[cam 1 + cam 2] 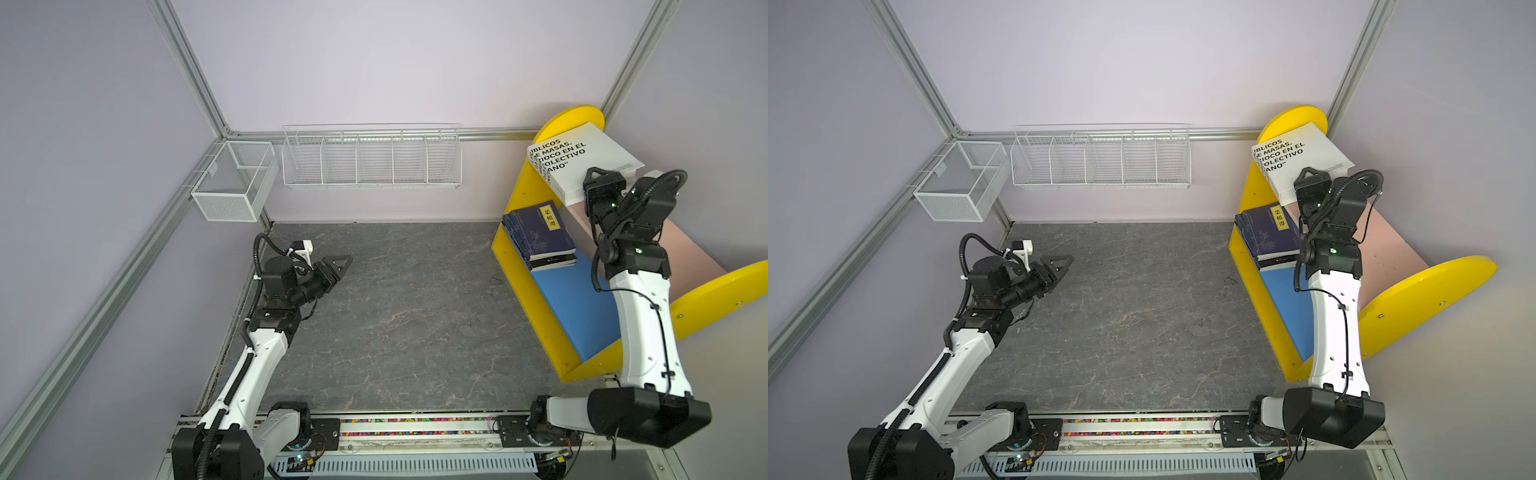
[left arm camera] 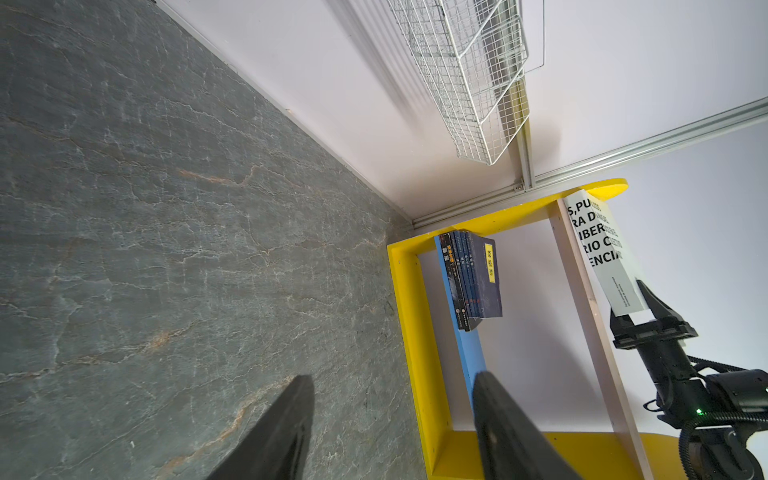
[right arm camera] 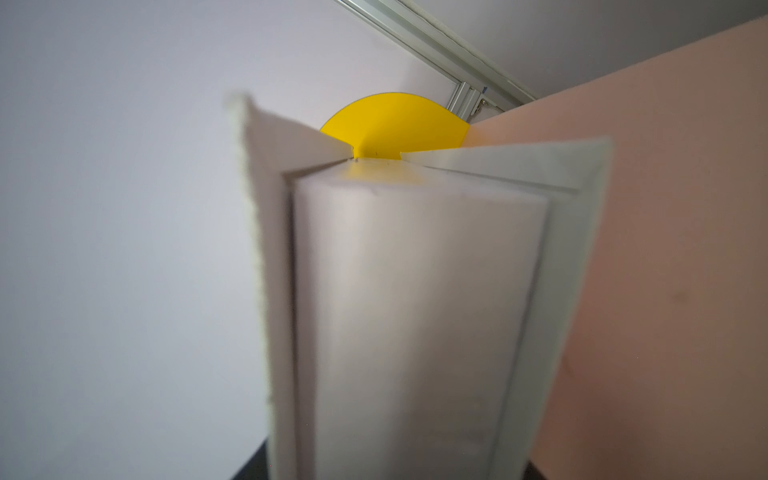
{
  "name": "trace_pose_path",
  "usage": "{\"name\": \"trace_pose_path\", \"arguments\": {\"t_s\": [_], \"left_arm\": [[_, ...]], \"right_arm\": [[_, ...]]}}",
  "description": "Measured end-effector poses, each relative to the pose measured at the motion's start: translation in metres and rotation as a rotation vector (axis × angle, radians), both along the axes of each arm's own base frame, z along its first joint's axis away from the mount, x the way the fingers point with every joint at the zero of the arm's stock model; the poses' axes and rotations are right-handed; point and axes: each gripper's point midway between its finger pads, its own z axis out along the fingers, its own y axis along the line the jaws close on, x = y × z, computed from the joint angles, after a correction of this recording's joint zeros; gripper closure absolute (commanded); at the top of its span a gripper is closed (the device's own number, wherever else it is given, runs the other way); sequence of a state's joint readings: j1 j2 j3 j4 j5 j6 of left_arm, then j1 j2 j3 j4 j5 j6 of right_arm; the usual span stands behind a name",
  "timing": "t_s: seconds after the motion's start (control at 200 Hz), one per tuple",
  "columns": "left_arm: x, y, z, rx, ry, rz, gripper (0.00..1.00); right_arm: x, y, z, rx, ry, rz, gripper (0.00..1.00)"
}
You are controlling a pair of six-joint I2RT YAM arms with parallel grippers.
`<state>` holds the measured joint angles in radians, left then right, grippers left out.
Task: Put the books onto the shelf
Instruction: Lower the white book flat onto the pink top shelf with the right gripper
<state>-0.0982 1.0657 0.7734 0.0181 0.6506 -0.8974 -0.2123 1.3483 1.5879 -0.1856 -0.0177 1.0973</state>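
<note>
Upper right: right pincer (image 1: pixel 597 172) apparently clamped on thick white black-lettered book (image 1: pixel 582 156) atop yellow-sided pink-and-blue shelf (image 1: pixel 528 187); centre-left: left pincer (image 1: pixel 345 262) gaping, empty.

Lilac walls (image 1: pixel 374 62) and aluminium rails (image 1: pixel 498 134) enclose a grey marbled tabletop (image 1: pixel 395 311).

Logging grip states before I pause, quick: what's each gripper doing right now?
Left gripper: open, holding nothing.
Right gripper: closed on the white book.
</note>
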Motion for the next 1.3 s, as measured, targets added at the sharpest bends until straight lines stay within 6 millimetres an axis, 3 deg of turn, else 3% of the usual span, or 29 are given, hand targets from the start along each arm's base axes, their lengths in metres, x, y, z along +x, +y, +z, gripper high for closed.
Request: {"name": "trace_pose_path", "arguments": {"t_s": [0.32,0.59,0.91,1.07,1.3], "left_arm": [[0.004,0.000,-0.010,-0.009,0.021,0.003,0.38],[0.005,-0.001,-0.014,-0.016,0.031,0.005,0.38],[0.004,-0.001,-0.020,-0.024,0.041,0.007,0.38],[0.004,-0.001,-0.019,-0.026,0.035,0.008,0.38],[0.003,0.000,-0.025,-0.031,0.050,0.010,0.38]], "right_arm": [[0.000,-0.005,-0.005,0.045,-0.020,0.004,0.54],[-0.004,-0.018,-0.001,0.015,-0.009,-0.043,0.21],[-0.013,-0.029,0.001,-0.080,0.102,-0.111,0.04],[-0.008,-0.030,0.001,-0.121,0.127,-0.105,0.03],[-0.019,-0.034,-0.003,-0.203,0.187,-0.134,0.03]]}}
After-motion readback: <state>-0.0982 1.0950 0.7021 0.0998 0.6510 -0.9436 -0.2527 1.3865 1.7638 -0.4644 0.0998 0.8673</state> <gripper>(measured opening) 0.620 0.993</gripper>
